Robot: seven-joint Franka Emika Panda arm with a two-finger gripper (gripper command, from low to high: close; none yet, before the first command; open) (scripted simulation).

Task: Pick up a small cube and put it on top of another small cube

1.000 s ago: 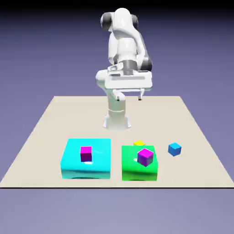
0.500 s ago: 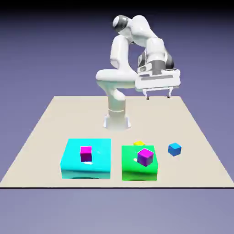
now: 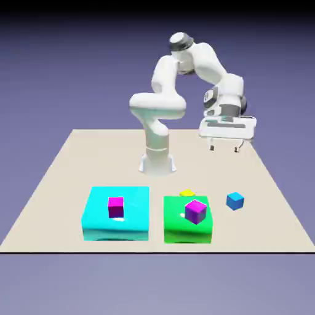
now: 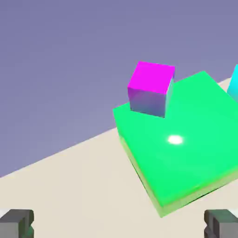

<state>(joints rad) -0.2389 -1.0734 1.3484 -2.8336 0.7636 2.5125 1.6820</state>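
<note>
Yellow cube (image 3: 187,193) low, magenta cube (image 3: 115,207) raised

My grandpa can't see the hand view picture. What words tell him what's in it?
A small magenta-purple cube sits on a flat green block. Below, the open claw's two grey tips hold nothing.

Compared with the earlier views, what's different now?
The pincer has swung toward the exterior view's right and come down lower, its fingers open, having taken hold of nothing. The yellow cube, blue cube and both flat blocks stayed put.
</note>
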